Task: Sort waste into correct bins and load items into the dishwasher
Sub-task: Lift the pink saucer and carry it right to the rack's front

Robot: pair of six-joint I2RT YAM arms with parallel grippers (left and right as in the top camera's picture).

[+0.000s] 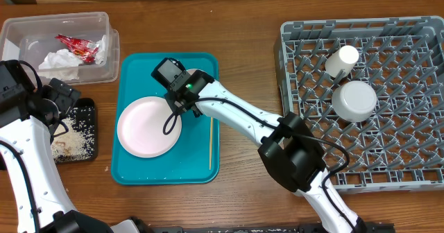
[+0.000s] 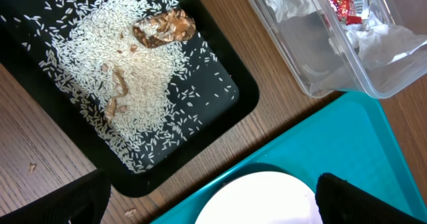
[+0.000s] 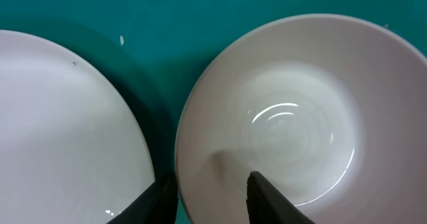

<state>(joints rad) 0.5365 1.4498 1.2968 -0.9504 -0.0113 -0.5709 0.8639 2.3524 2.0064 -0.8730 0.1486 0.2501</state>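
Note:
My right gripper (image 1: pixel 177 102) (image 3: pixel 210 201) is open over the teal tray, its two fingers astride the near rim of the small pink saucer (image 3: pixel 287 104); the gripper hides the saucer in the overhead view. The large pink plate (image 1: pixel 142 129) (image 3: pixel 60 131) lies beside it, and the chopstick (image 1: pixel 210 143) lies to its right. My left gripper (image 1: pixel 66 98) (image 2: pixel 213 207) is open and empty above the black tray (image 1: pixel 89 108) (image 2: pixel 227 104), which holds rice scraps (image 2: pixel 133 71). The clear tub (image 1: pixel 14 28) (image 2: pixel 320 71) holds the napkin (image 1: pixel 59 61) and red wrapper (image 1: pixel 78 47).
The grey dish rack (image 1: pixel 416 164) at the right holds the white cup (image 1: pixel 343 58) and the white bowl (image 1: pixel 354 100), upside down. The teal tray (image 1: pixel 139 66) (image 3: pixel 173 24) sits mid-table. My right arm stretches across from the rack's front corner.

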